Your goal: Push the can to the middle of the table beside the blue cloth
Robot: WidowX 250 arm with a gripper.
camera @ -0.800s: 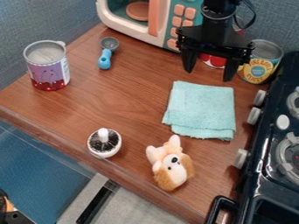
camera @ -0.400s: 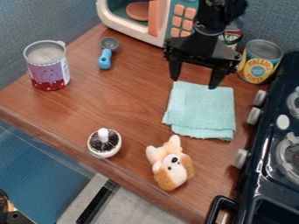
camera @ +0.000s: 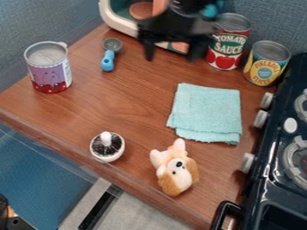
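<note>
the gripper [camera: 171,58] is positioned at the top of the view, in front of the toy microwave [camera: 114,22]; its fingers are apart, with nothing held between them. three cans stand upright on the wooden table [camera: 126,103], and which one is the task can cannot be told. the purple can [camera: 49,72] is located near the far left edge, well apart from the gripper. the red can [camera: 228,45] is located toward the upper right, near the wall, and the right side of the gripper overlaps its left edge (contact between the two cannot be confirmed). the yellow can [camera: 265,67] is located just beside the red can, on its lower right. the blue cloth [camera: 205,114] lies flat and folded, right of the middle of the table, below the red can and the yellow can; none of the three cans is at the middle of the table. additional items: the blue spoon [camera: 108,60] lies between the purple can and the gripper; the round white toy mushroom sits near the front edge; the toy dog [camera: 177,168] lies just below the cloth. the black stove [camera: 269,179] adjoins the right side of the table.
</note>
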